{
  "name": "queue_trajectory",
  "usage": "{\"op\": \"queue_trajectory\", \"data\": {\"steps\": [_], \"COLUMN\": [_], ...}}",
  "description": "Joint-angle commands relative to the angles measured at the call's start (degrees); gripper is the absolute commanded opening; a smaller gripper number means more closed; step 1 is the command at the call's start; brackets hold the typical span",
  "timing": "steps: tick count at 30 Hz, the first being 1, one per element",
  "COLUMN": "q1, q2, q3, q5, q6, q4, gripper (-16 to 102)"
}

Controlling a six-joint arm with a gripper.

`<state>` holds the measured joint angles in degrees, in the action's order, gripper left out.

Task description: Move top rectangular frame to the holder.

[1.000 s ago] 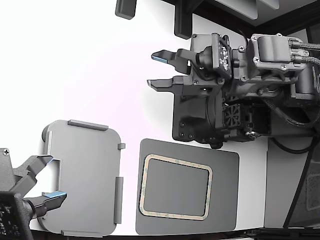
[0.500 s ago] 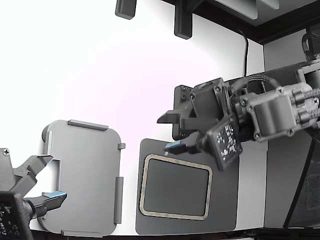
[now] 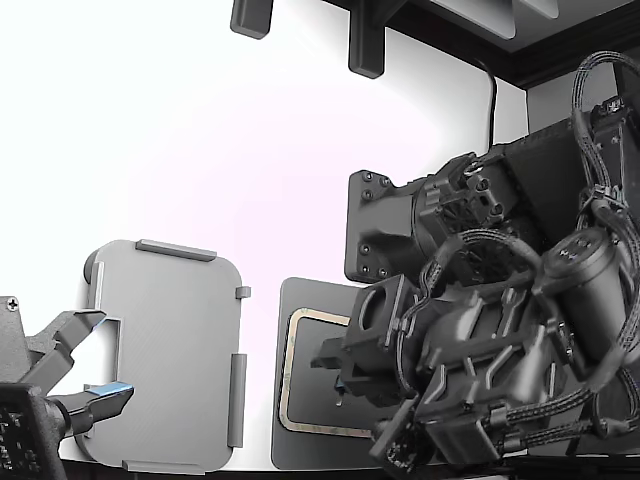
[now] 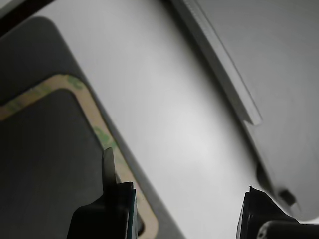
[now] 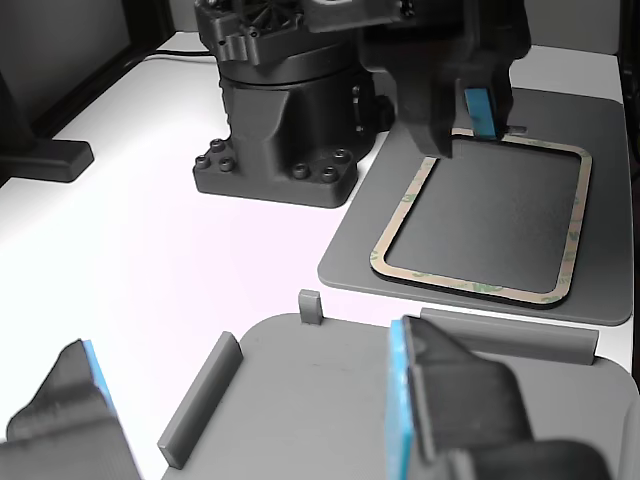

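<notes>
The pale beige rectangular frame lies flat on a dark grey slab; my arm hides most of it in the exterior view. It shows whole in the other view and as a corner in the wrist view. My gripper is open and empty, still well above the frame, short of its side nearest the holder. In the wrist view one finger shows against the frame's strip, the other against white table. It also shows in the exterior view and the other view. The light grey holder lies at the exterior view's left.
A second arm's open gripper reaches over the holder's left edge in the exterior view; its blue-padded fingers fill the other view's foreground. A black arm base stands behind the slab. White table lies beyond.
My arm has swung down from above the table and rolled over. The gripper has moved over the frame but is still above it. The second arm, frame and holder have not moved.
</notes>
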<state>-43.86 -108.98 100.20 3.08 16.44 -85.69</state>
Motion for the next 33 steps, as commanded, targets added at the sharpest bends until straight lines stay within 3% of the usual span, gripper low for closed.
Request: {"op": "queue_trajectory", "data": {"steps": [1,7,14,20,26,33], "q1": [-0.7,-2.72,-5.19,-5.54,-5.54,-5.1], "q2": [0.97,5.89,7.82,10.2,10.81,12.48], "q3": [-1.76,-2.55,1.85,3.43,6.77,7.38], "q5": [0.97,0.53,0.53,-2.29,-2.46,-2.46], "q6": [1.58,4.22,7.56,12.48,12.83,13.01], "q4": [0.18,0.35,5.63,8.61,12.83,13.1], "gripper": [80,88,89,90,81,69]}}
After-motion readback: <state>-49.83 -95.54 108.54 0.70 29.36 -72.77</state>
